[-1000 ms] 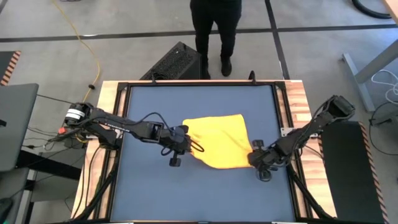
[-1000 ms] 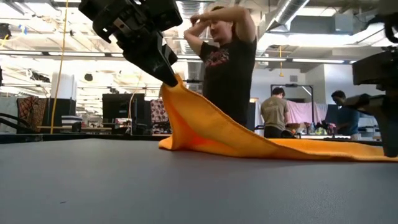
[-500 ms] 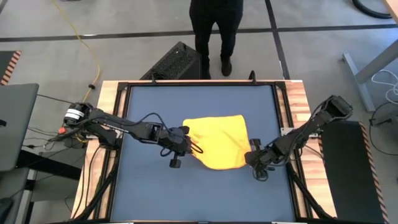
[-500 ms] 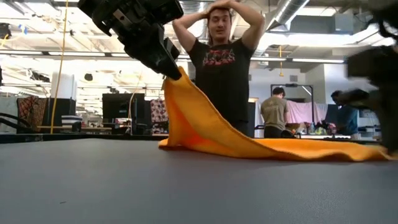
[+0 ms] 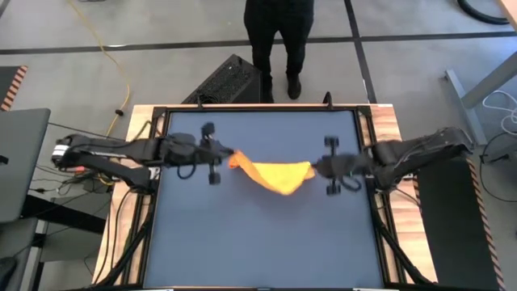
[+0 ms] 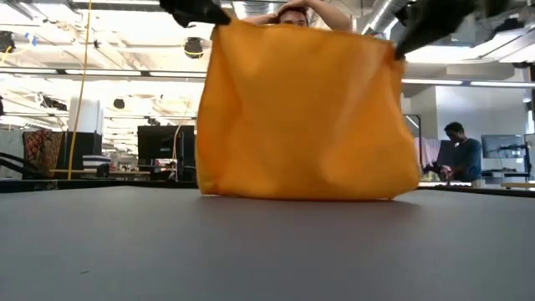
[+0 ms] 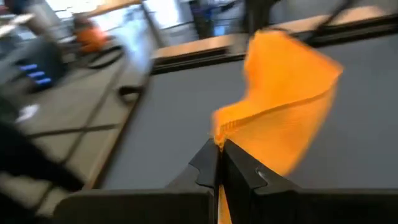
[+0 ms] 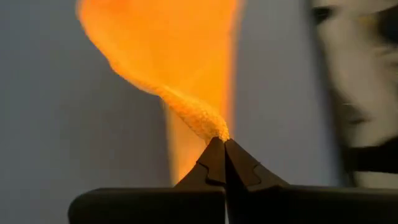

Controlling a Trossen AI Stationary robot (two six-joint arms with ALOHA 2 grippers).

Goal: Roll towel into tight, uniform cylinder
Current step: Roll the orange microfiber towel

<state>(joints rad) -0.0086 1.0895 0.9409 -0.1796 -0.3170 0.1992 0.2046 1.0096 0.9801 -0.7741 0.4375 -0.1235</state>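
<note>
Towel: the yellow towel (image 5: 273, 175) hangs as a sheet between the two hands over the middle of the surface (image 5: 258, 242), nearer the far edge. In the low view its lower edge (image 6: 309, 194) reaches down to the surface or very near it; which, I cannot tell.
Left hand: the left hand (image 5: 229, 157) is pressed together on one upper corner of the towel; the left wrist view shows the fingertips (image 7: 219, 149) meeting on the cloth's hem.
Right hand: the right hand (image 5: 317, 167) pinches the other upper corner, its fingertips (image 8: 222, 146) closed on a twisted point of cloth.
Change: a second ago the towel lay mostly flat on the surface with only the left corner raised, and the right hand stood spread at the towel's right edge. Now that hand has closed, both arms have risen and swung toward the far edge, and the towel is lifted off.
Beyond the far edge: a person (image 5: 279, 40) stands there.
</note>
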